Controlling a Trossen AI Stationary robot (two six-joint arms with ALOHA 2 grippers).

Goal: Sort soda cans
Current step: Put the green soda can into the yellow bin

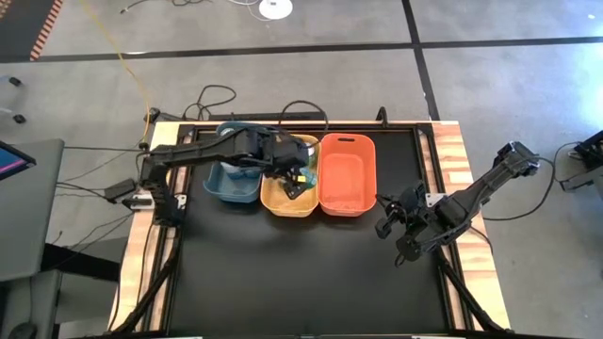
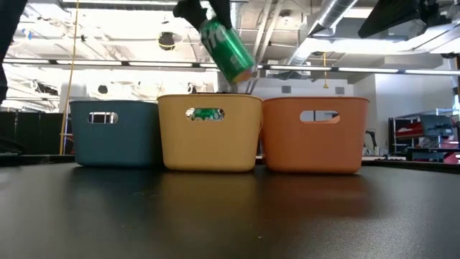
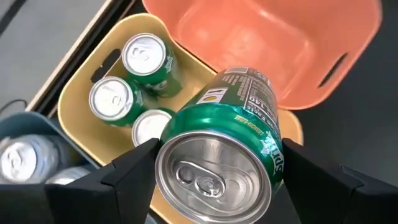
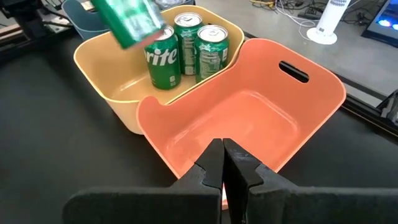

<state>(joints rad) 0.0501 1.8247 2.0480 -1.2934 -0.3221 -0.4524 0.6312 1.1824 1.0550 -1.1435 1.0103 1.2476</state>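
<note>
The left gripper (image 3: 217,186) reaches over the yellow bin (image 1: 283,201), fingers clamped on a tilted green can (image 2: 226,49) above three standing green cans (image 4: 189,50). The right gripper (image 4: 224,165) waits beside the orange bin (image 1: 345,174), fingers closed, empty.

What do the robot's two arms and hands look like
Both arms are dark, nearly black, built of slim jointed segments, with dark cables trailing off the table edges. The left hand has two broad, flat, matte black fingers with angular edges. The right hand has similar black fingers tapering to narrow tips. No markings or sleeves show.
</note>
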